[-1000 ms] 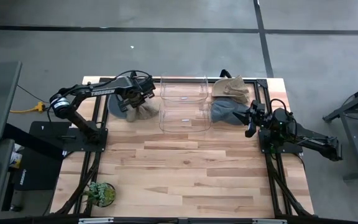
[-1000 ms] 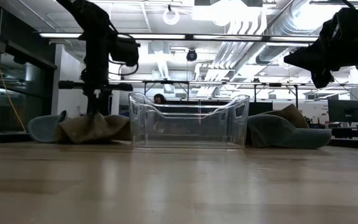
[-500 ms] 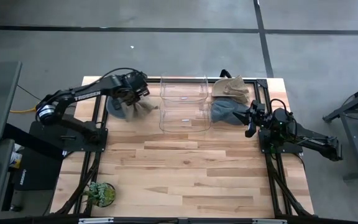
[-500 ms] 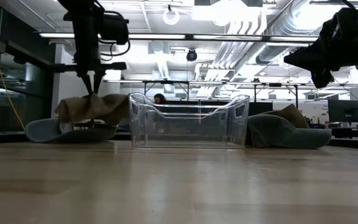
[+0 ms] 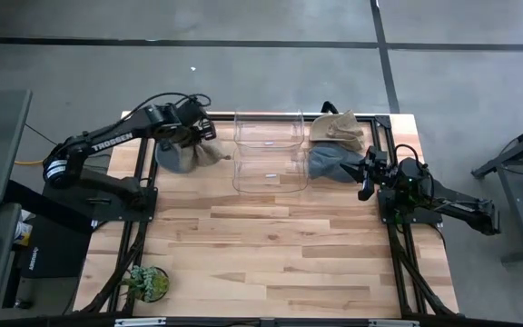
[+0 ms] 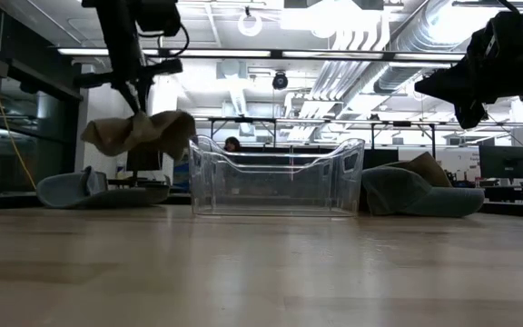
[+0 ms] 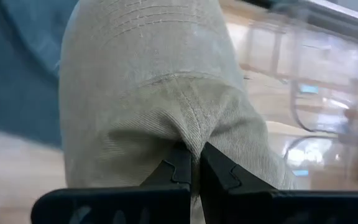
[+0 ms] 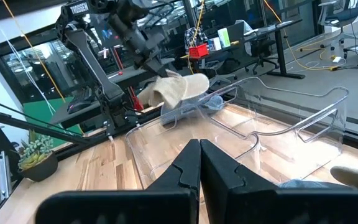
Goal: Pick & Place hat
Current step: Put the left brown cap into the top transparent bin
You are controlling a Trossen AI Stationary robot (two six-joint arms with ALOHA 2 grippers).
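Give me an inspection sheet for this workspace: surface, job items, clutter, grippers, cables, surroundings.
Surface: wooden table, bare in front.
Job's things: tan hat held above table beside clear bin; blue hat lying below it; second blue hat and second tan hat on the bin's other side.
Clutter: potted plant at a front corner.
Grippers: left gripper pinching tan hat; right gripper shut, empty, waiting near second blue hat.
Cables: yellow cable off table's left edge.
Surroundings: concrete floor, office desks behind.
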